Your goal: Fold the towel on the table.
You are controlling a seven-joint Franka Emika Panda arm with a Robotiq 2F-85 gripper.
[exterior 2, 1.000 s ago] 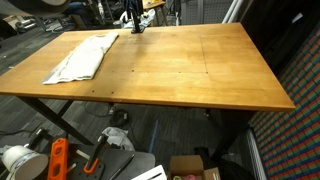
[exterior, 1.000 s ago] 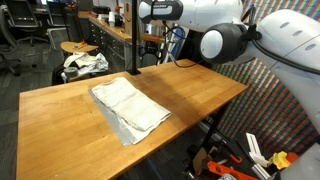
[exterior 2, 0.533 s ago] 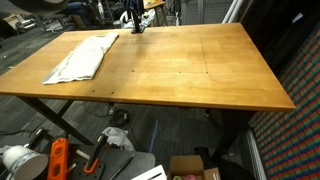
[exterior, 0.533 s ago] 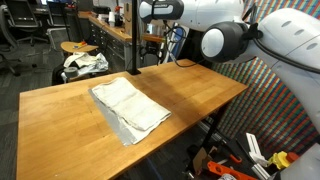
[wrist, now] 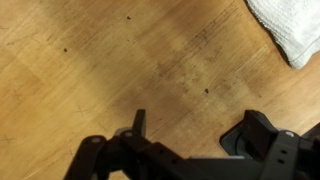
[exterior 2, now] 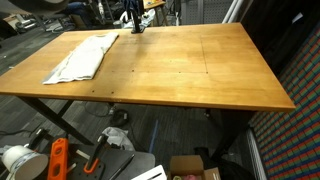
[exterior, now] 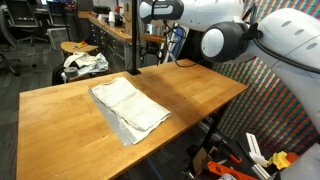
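A white towel [exterior: 128, 108] lies loosely folded on the wooden table [exterior: 60, 130]. It also shows in an exterior view [exterior 2: 83, 56] on the table's left part. In the wrist view only the towel's corner [wrist: 290, 30] shows, at the top right. My gripper [wrist: 197, 125] is open and empty above bare wood, apart from the towel. The gripper itself shows dark near the table's far edge in both exterior views; the white arm [exterior: 225, 35] shows in one, high at the right.
A black pole [exterior: 133, 45] stands at the table's far edge, beside the towel. A stool with crumpled cloth [exterior: 82, 62] stands behind the table. Tools lie on a dark raised surface in front of the table, with a box beside them.
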